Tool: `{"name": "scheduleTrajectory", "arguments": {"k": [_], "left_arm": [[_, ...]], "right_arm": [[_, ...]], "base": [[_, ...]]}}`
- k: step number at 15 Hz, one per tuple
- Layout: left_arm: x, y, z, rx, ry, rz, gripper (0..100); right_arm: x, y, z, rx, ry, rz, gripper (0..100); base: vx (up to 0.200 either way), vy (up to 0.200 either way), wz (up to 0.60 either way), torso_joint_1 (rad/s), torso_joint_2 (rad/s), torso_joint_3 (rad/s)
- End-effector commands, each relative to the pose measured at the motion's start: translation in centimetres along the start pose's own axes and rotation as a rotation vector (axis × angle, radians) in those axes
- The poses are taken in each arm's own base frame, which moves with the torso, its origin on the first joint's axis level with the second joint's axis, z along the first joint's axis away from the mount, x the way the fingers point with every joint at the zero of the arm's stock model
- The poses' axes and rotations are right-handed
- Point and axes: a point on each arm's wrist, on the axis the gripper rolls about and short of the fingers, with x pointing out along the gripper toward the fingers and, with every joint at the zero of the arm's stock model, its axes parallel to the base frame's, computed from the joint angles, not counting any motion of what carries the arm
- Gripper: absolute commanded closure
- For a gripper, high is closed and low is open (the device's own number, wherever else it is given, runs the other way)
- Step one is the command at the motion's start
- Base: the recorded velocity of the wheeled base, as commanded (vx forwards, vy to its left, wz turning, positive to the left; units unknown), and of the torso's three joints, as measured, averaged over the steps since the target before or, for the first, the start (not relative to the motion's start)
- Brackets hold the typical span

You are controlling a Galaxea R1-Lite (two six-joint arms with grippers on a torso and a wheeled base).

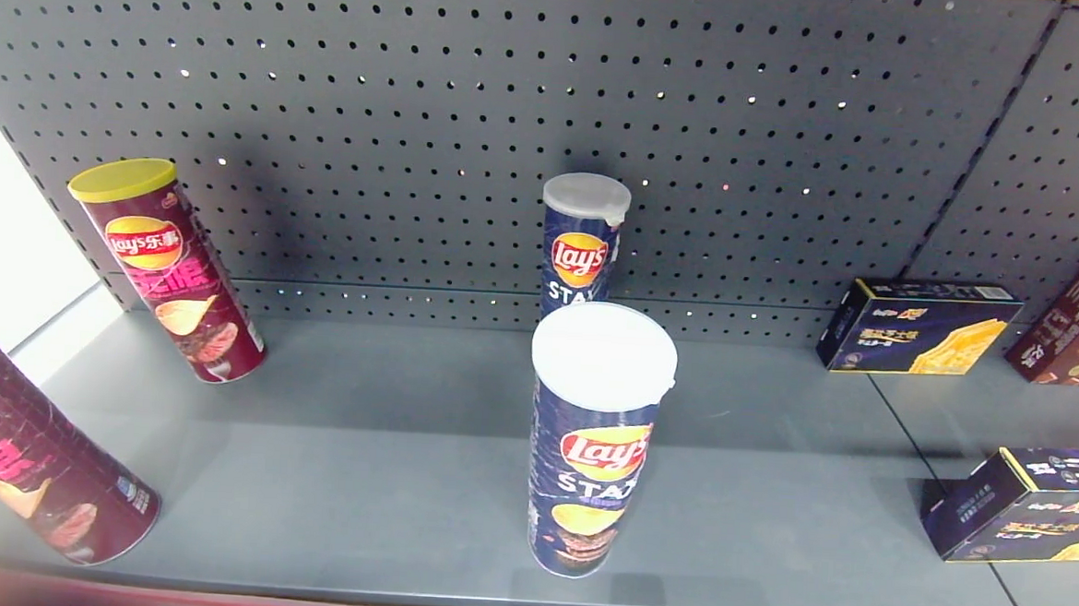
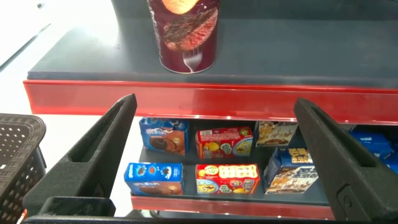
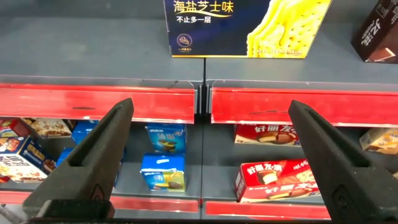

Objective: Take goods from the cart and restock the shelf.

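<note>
My left end effector (image 2: 216,102) and right end effector (image 3: 211,104) gape empty; a careless reach could topple the front blue chip can (image 1: 592,454).

The head camera looks down from close above the grey shelf (image 1: 382,479), facing its pegboard back (image 1: 514,80). Both wrist cameras sit lower, just before the red shelf edge (image 2: 211,99), looking level at it. Left wrist and head share the maroon can (image 1: 42,452), lower left of the head frame. Right wrist shares the blue box (image 1: 1027,513), lower right.
</note>
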Motion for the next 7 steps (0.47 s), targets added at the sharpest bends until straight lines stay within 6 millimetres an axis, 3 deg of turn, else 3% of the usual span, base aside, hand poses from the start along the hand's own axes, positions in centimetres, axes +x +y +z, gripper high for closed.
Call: {"name": "scheduleTrajectory", "arguments": {"k": [1, 7], "left_arm": [[0.01, 0.0, 0.0, 0.001, 0.001, 0.001, 0], [0.0, 0.0, 0.04, -0.001, 0.0, 0.001, 0]], "right_arm": [[0.0, 0.0, 0.0, 0.0, 0.0, 0.0, 0], [0.0, 0.0, 0.0, 0.001, 0.0, 0.0, 0]], "base": [[0.0, 0.0, 0.0, 0.0, 0.0, 0.0], [0.0, 0.0, 0.0, 0.0, 0.0, 0.0]]}}
